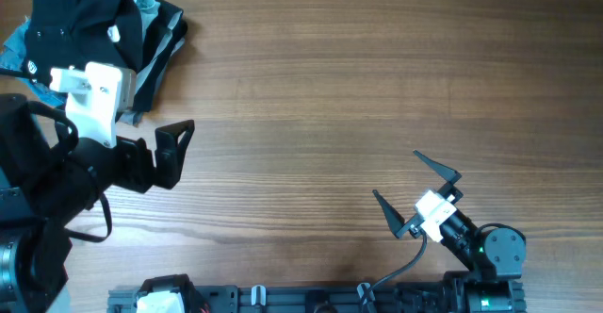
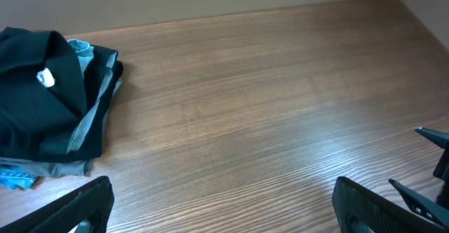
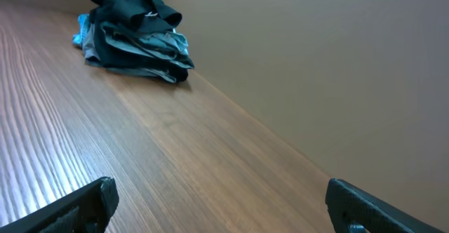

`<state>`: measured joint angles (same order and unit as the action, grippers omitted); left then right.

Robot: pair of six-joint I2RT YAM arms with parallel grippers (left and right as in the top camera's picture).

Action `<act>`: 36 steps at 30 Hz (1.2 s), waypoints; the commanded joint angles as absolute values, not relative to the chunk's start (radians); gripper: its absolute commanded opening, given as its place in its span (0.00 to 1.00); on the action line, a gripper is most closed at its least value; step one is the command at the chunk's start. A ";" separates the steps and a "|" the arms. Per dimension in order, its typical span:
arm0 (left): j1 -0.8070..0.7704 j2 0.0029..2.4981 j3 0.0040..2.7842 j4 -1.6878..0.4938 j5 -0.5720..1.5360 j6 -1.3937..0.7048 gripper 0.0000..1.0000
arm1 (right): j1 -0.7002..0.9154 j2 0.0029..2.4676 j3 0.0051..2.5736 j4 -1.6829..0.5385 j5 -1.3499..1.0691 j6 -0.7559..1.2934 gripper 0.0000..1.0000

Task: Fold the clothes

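A pile of dark clothes [image 1: 113, 25], black on top with grey and blue layers under it, sits at the table's far left corner. It also shows in the left wrist view [image 2: 49, 100] and the right wrist view [image 3: 133, 33]. My left gripper [image 1: 174, 153] is open and empty, just below and right of the pile, apart from it. My right gripper [image 1: 415, 195] is open and empty near the front right of the table, far from the clothes. The right gripper's fingers show at the right edge of the left wrist view [image 2: 431, 170].
The wooden table [image 1: 358, 87] stretches bare between the pile and the right arm. A beige wall [image 3: 316, 64] borders the table's far edge. The arms' bases [image 1: 311, 299] stand along the front edge.
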<state>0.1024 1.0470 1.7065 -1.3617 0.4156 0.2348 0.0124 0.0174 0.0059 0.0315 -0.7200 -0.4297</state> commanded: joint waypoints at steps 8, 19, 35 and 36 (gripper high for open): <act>0.095 1.040 1.708 -1.359 0.413 0.255 1.00 | 0.019 0.005 0.005 0.036 -0.711 -0.475 1.00; 0.095 1.040 1.708 -1.359 0.413 0.255 1.00 | 0.019 0.005 0.005 0.036 -0.711 -0.475 1.00; 0.065 0.719 1.242 -0.740 0.303 0.117 1.00 | 0.019 0.005 0.005 0.036 -0.711 -0.475 1.00; 0.065 0.654 1.134 -0.663 0.293 0.118 1.00 | 0.019 0.004 0.005 0.036 -0.711 -0.475 1.00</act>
<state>0.0708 0.7593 1.3182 -0.7620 0.3367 0.1547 0.0124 0.0174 0.0059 0.0315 -0.7136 -0.4667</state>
